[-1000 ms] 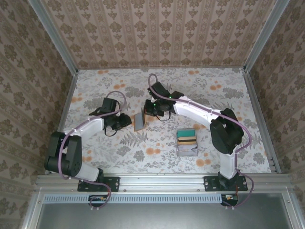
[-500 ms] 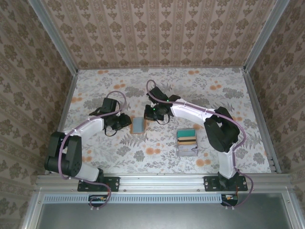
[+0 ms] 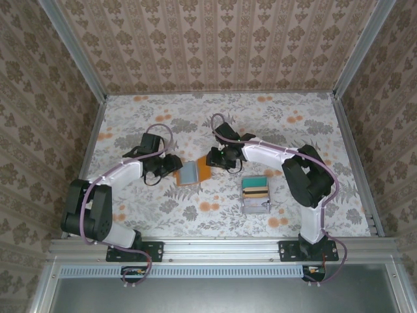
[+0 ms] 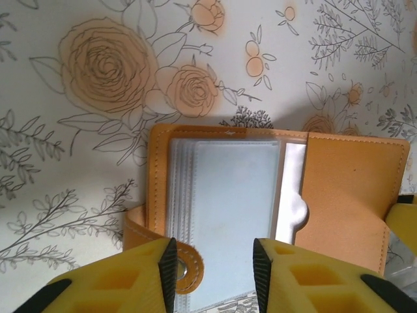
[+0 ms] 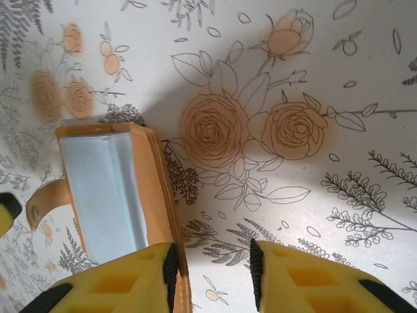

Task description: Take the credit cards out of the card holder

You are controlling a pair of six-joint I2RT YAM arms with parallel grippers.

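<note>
The card holder [image 3: 194,173] lies open near the middle of the table [image 3: 130,124], a little toward 8 o'clock. Its grey-blue inside faces up and its orange flap points to 3 o'clock. The opening step looks done, but the credit cards are not out yet. I cannot tell the cards from the clear pockets.

The left claw [image 3: 173,163] sits at the holder's 9 o'clock edge. It is part open and holds nothing. The right claw [image 3: 214,158] is at the holder's 2 o'clock, part open and empty too.

Next, I think one claw must press the holder down while the other pinches a card edge and slides it out.

A second ago the holder was folded up more and the right claw was shut tight. Now the holder is more open and both claws are wider.
</note>
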